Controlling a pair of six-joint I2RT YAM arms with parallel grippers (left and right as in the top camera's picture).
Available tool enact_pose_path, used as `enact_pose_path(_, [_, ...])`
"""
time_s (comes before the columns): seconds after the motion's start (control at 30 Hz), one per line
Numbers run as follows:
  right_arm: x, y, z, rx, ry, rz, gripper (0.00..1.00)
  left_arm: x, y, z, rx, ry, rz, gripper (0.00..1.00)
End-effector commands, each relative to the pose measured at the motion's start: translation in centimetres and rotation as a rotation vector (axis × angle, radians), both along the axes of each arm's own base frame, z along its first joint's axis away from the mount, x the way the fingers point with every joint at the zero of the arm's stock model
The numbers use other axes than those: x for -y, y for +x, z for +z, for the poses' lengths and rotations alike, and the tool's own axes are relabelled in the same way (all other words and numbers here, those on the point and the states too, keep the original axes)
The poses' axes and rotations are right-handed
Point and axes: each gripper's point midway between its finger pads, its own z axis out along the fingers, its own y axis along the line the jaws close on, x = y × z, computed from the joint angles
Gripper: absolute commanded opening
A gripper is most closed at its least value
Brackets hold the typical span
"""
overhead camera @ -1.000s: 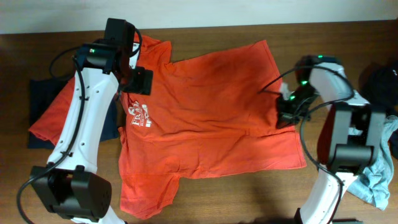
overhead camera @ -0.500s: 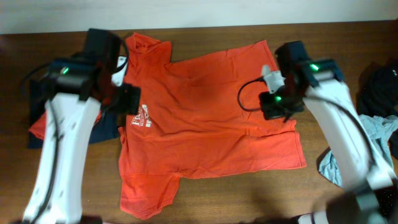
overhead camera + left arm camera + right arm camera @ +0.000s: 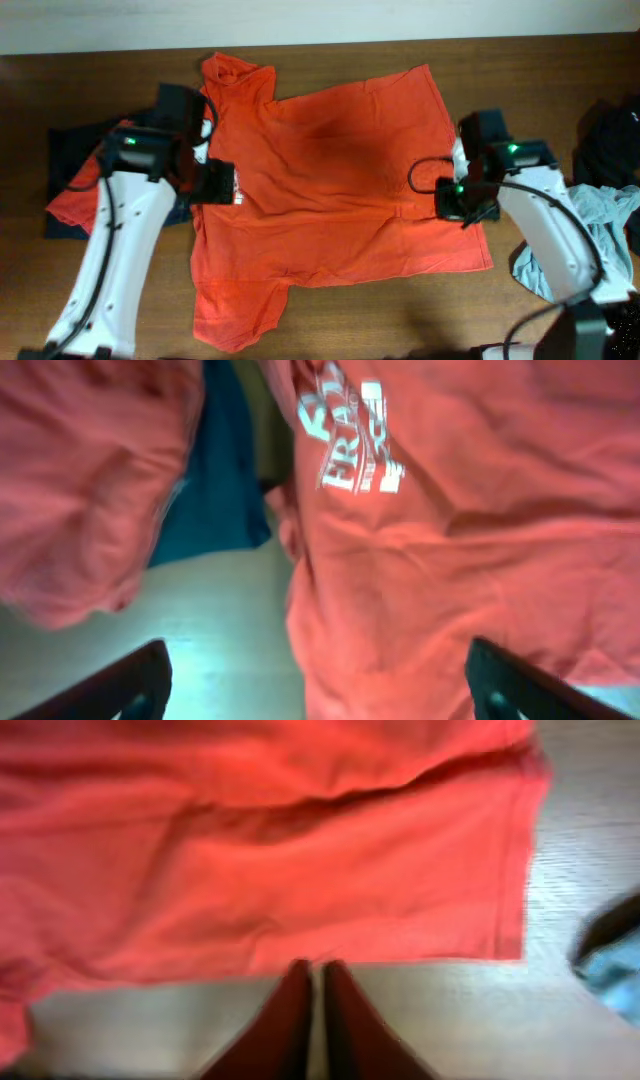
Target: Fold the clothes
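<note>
The red-orange cloth T-shirt (image 3: 340, 190) is spread open across the middle of the brown wooden table (image 3: 400, 320), its hem turned toward the right and its white chest print (image 3: 350, 440) toward the left. A few shallow creases are seen across its body, and one sleeve is bunched at the upper left. The left hand (image 3: 315, 665) is held above the printed side of the T-shirt, near its edge, with the fingers set wide apart and nothing between them. The right hand (image 3: 313, 985) is placed at the opposite side, its fingers pressed together with their tips in the air above an edge of the T-shirt. No cloth is caught there. Beside the T-shirt on the left, a plain orange-red garment (image 3: 75, 195) is laid over a flat navy cloth (image 3: 60, 150) and is partly covered by the left arm. At the table's right end, a crumpled black garment (image 3: 610, 125) and a light grey-blue garment (image 3: 600, 235) are piled close together, apart from the T-shirt.
</note>
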Motion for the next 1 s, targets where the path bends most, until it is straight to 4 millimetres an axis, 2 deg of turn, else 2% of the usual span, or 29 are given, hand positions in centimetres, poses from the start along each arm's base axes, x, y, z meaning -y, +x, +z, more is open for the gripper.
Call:
enact_pose_path(0.0, [0.2,-0.8,-2.9,-0.035,0.066,-0.087,0.04,0.4,-0.7,-2.7,-0.043,-0.044,0.018,0.94])
enact_pose_path(0.1, [0.6,-0.6,-4.7,-0.013,0.085,-0.114,0.04,0.6,-0.5,-3.1,-0.039,-0.049,0.016,0.95])
enact_pose_path(0.43, [1.5,-2.1,-9.9,-0.011,0.085,-0.226,0.04,0.6,-0.3,-3.1,-0.028,-0.05,0.015,0.97])
enact_pose_path(0.53, [1.5,-2.9,-10.4,-0.053,0.082,-0.25,0.04,0.6,-0.2,-3.1,-0.027,-0.05,0.013,0.97])
enact_pose_path(0.63, [1.9,-5.0,-10.8,-0.154,0.048,-0.371,0.04,0.6,-0.2,-3.1,-0.028,-0.05,0.012,0.97])
enact_pose_path(0.87, [3.4,-8.8,-10.5,-0.31,-0.057,-0.55,0.04,0.6,-0.2,-3.1,-0.028,-0.05,0.012,0.98])
enact_pose_path(0.97, [4.0,-9.8,-10.4,-0.35,-0.061,-0.6,0.04,0.6,-0.3,-3.1,-0.028,-0.05,0.012,0.98])
